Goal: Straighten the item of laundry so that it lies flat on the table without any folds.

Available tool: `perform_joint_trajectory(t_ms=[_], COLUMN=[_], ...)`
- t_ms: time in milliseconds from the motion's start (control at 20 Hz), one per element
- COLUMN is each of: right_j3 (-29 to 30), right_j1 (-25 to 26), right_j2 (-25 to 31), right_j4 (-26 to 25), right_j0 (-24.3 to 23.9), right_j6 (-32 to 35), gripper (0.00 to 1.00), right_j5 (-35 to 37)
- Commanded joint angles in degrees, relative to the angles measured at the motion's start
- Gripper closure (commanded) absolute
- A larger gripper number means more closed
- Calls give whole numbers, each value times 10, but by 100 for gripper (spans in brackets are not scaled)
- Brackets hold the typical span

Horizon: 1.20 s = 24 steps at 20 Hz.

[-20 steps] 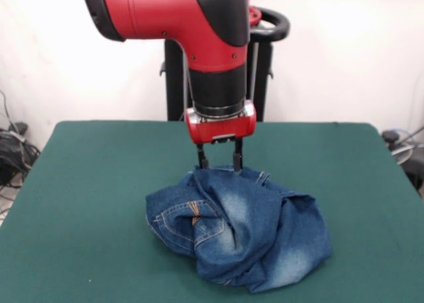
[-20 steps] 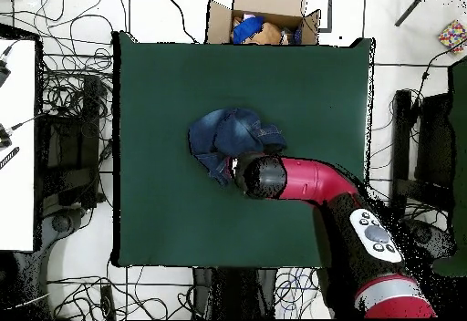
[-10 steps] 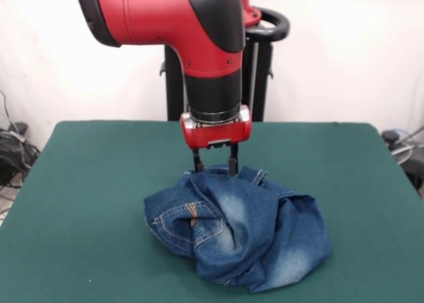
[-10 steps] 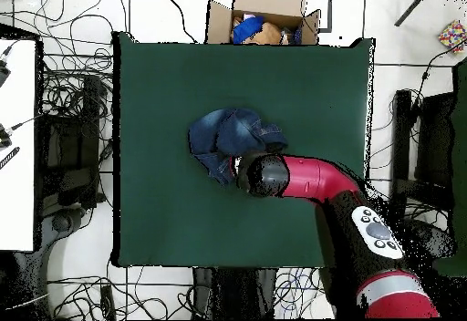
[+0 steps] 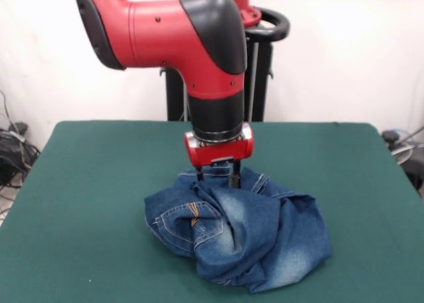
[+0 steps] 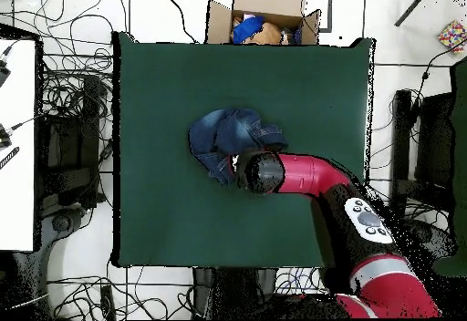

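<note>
The item of laundry [image 5: 242, 227], a pair of blue denim jeans with faded patches, lies crumpled in a heap on the green table [image 5: 86, 183]. My gripper [image 5: 217, 177] points straight down at the heap's far edge. It is open, its two fingers spread, and the tips press into the denim. In the overhead view the jeans [image 6: 228, 137] sit near the middle of the table [image 6: 164, 80], and my red wrist [image 6: 263, 173] covers their lower right part and hides the gripper.
A cardboard box [image 6: 264, 21] with coloured items stands just past one table edge. Cables lie on the floor beside the table, next to a white surface [image 6: 16, 144]. A black stand [image 5: 265, 58] rises behind the arm.
The gripper has come down from just above the heap, and its fingertips now sink into the jeans' far edge. The jeans have barely shifted.
</note>
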Motion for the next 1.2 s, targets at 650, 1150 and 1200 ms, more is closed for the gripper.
perform_joint_trajectory(t_ms=[650,1150,1200], right_j3=[-139,-238,-249], right_j1=[-13,-30,-30], right_j2=[-3,25,26], right_j4=[15,29,29], right_j0=[42,37,38], right_j6=[33,4,2], gripper=[0,0,0], right_j5=[101,240,253])
